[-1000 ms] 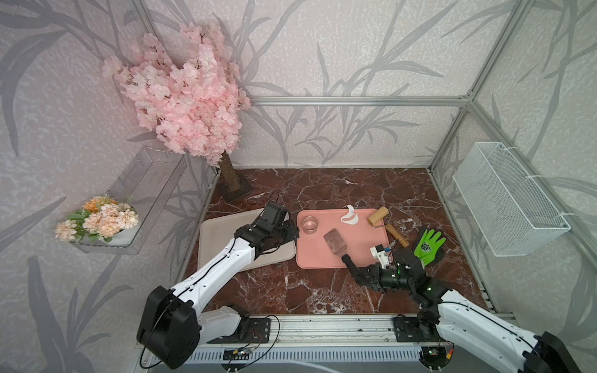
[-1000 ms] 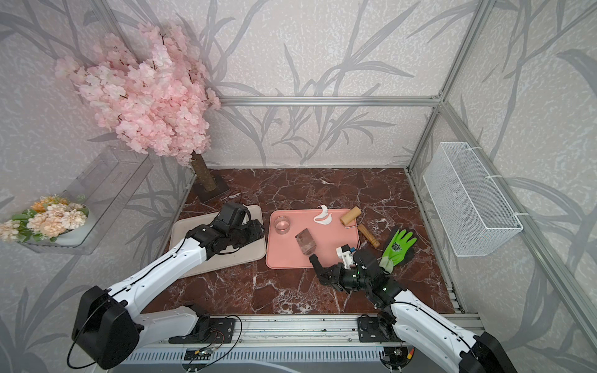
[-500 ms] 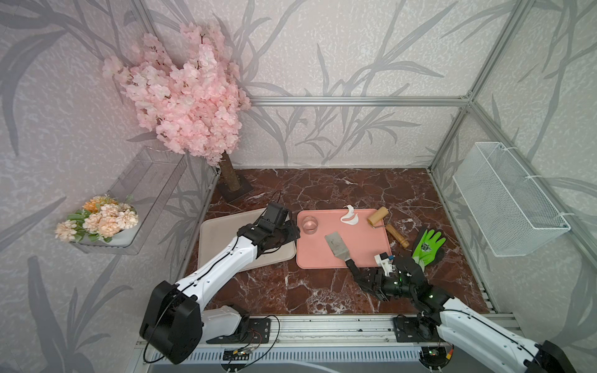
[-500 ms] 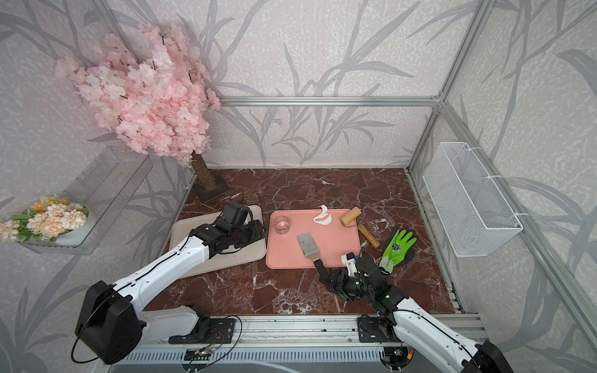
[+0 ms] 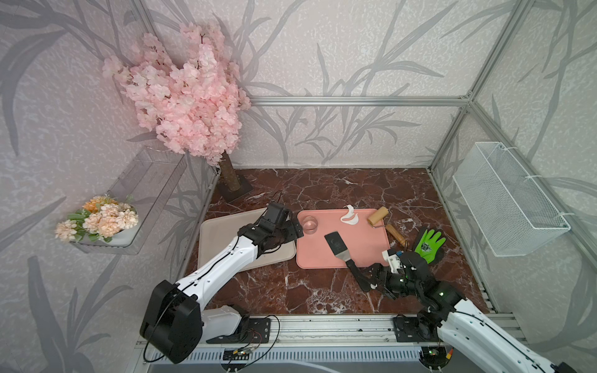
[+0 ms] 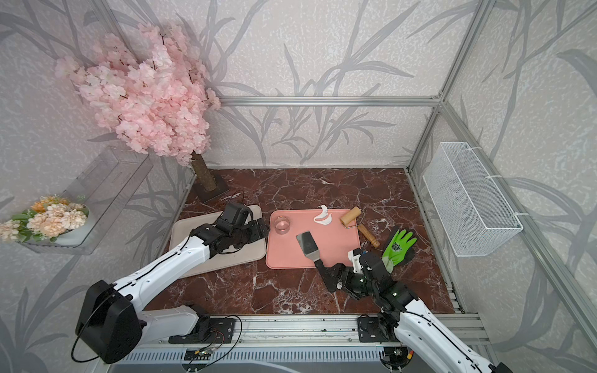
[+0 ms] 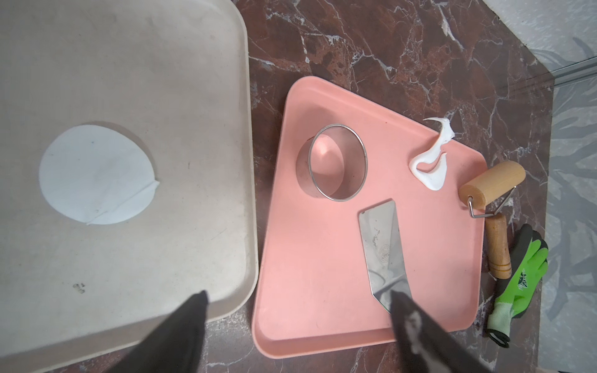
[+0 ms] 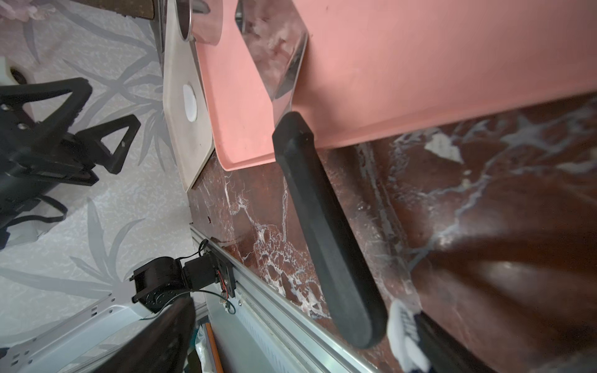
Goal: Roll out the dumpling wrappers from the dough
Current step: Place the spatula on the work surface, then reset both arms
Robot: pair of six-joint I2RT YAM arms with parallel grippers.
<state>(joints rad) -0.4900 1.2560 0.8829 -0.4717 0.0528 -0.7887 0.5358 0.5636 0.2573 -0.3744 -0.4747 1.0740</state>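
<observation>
A thin round white dumpling wrapper [image 7: 95, 174] lies flat on the beige tray [image 7: 181, 80]; my left arm hides it in both top views. A ragged white scrap of the dough [image 5: 349, 218] sits at the pink tray's [image 5: 371, 248] far edge. My left gripper [image 5: 293, 228] hovers open and empty over the gap between the two trays. A spatula [image 5: 337, 245] rests with its blade on the pink tray and its black handle [image 8: 323, 226] on the marble. My right gripper [image 8: 294, 305] stands open around the handle's end without clamping it.
A round cutter cup [image 5: 309, 223] stands in the pink tray's far left corner. A wooden roller [image 5: 378, 216] leans at that tray's far right corner, beside a green glove [image 5: 428, 242]. A blossom tree [image 5: 229, 176] stands at the back left; a wire basket [image 5: 504, 200] hangs on the right wall.
My right gripper lowered the spatula onto the pink tray, opened and drew back toward the front rail. My left gripper opened wider while staying in place.
</observation>
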